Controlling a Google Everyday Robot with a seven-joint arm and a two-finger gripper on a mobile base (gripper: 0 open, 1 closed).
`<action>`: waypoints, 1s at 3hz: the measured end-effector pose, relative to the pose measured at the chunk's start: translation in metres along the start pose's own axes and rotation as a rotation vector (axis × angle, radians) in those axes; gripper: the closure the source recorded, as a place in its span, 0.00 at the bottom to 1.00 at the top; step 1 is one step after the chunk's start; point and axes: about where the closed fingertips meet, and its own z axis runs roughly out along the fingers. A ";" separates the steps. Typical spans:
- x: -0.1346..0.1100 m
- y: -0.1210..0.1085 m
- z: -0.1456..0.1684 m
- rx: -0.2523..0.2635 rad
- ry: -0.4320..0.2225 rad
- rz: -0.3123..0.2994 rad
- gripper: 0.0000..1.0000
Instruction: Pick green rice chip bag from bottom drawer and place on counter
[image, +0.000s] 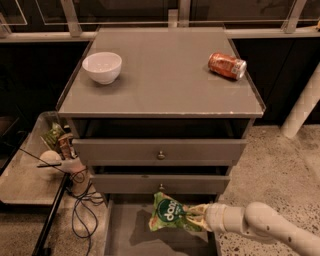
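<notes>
The green rice chip bag (167, 215), light green with a dark round "dang" logo, hangs well above the floor of the open bottom drawer (127, 240) and casts a shadow on it. My gripper (198, 216) reaches in from the lower right on a white arm and is shut on the bag's right end. The bag sits in front of the lower knobbed drawer's front. The counter (165, 80) is the flat grey top of the cabinet, well above the gripper.
A white bowl (102, 66) stands at the counter's left and an orange can (227, 65) lies at its right. A glass-topped side table (22, 187) with clutter (60, 142) and cables (82, 200) is at left. A white post (300, 107) stands at right.
</notes>
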 end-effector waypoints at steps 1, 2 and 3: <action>-0.042 -0.017 -0.050 0.049 0.013 -0.085 1.00; -0.042 -0.016 -0.049 0.046 0.013 -0.086 1.00; -0.042 -0.011 -0.040 0.023 0.012 -0.093 1.00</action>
